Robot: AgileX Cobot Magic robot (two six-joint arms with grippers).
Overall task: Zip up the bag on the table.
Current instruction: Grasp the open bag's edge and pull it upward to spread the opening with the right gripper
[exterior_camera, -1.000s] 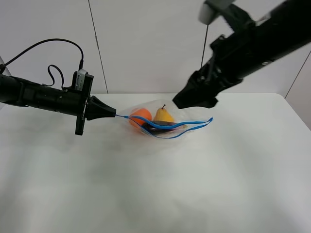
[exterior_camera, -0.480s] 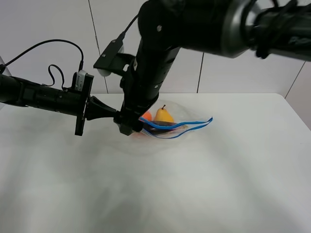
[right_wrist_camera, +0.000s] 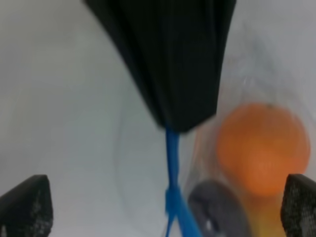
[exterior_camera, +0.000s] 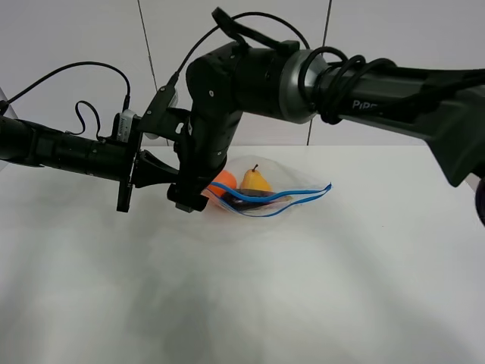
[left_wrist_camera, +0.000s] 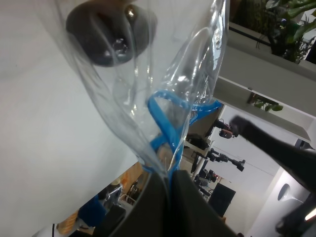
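The table (exterior_camera: 242, 303) lay bare in front. At its middle the bag (exterior_camera: 292, 178) rested with its zipper strip (exterior_camera: 280, 199) gaping, unsealed. The left gripper (exterior_camera: 170, 177) stayed clamped on the strip's left end. Within the last second the right gripper (exterior_camera: 189, 201) had swung across to that end, fingers spread wide and empty astride the strip. It was judged ready to pinch and run the seal shut.

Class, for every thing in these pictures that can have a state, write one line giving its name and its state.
Clear plastic zip bag with the blue zipper strip: unzipped, mouth gaping, lying on the white table.
Left gripper: shut on the end of the bag's zipper strip.
Right gripper: open, fingers wide apart over the zipper strip, gripping nothing.
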